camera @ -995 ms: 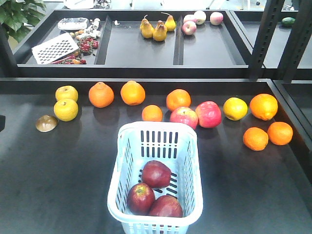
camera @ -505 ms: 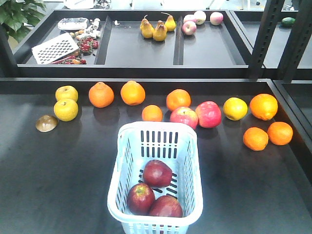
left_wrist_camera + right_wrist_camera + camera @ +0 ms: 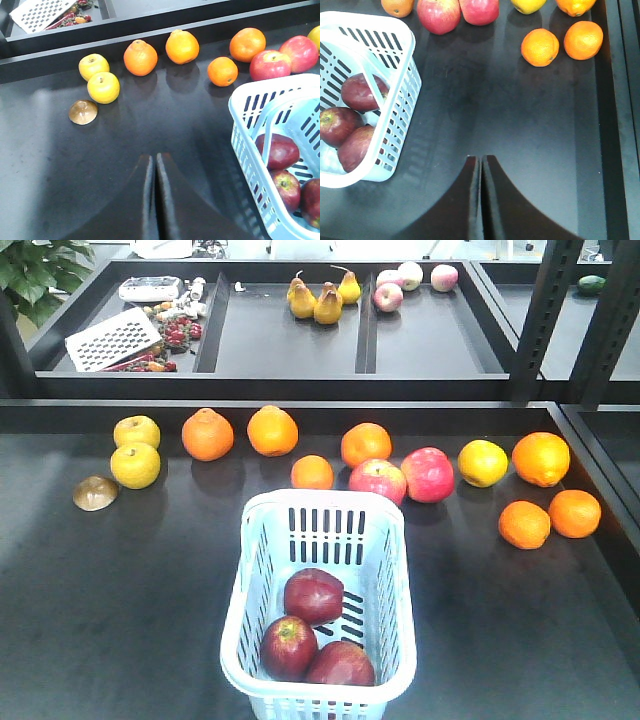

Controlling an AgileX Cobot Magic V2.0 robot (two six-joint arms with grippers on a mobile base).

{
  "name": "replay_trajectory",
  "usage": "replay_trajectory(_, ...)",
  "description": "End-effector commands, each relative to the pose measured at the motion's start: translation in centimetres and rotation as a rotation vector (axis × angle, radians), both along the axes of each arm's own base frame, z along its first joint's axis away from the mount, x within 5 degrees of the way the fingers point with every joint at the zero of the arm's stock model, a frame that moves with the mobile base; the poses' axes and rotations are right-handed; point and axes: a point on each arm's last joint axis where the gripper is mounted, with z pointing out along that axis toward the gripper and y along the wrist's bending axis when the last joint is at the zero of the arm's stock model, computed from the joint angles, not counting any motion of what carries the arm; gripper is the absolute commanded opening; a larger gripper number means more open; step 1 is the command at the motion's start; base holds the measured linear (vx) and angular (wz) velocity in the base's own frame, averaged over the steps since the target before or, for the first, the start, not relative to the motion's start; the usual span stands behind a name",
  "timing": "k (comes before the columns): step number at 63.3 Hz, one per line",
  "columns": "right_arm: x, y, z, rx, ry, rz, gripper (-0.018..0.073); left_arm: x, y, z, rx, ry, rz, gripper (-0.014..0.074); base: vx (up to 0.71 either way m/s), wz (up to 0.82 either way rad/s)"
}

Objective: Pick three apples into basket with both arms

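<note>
Front view high, facing shelves; wrist views flank shared basket (image 3: 390, 540).

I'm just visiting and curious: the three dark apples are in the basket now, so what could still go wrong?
The back apple lies by the left one, with a gap to the right one, so it could roll if the basket is nudged. Both pincers, left and right, are shut and raised to either side of the basket; a careless move could bump it.

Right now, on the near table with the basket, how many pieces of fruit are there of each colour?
Dark red apples, in the basket: 3
Pink-red apples: 2
Oranges: 7
Yellow fruits: 3
Total: 15
</note>
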Motion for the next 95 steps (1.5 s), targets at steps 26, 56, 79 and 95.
replay_trajectory(26,0.3,-0.1,1.2,0.002,-0.089,-0.006,-0.0009,0.1,-0.1,1.4,-0.033,-0.091,-0.003,-0.0008,0.0,0.0)
replay_trajectory(56,0.3,-0.1,1.2,0.002,-0.089,-0.006,-0.0009,-3.6,1.1,-1.5,-0.107,-0.31,0.008,-0.0008,0.0,0.0)
replay_trajectory(79,0.3,-0.1,1.2,0.002,-0.089,-0.006,-0.0009,-8.3,2.5,-12.7,-0.195,-0.637,0.066,-0.0006,0.0,0.0)
replay_trajectory(95,0.2,-0.1,1.2,0.002,-0.083,-0.005,-0.0009,-9.2,3.0,-16.6,-0.207,-0.656,0.124,-0.0006,0.0,0.0)
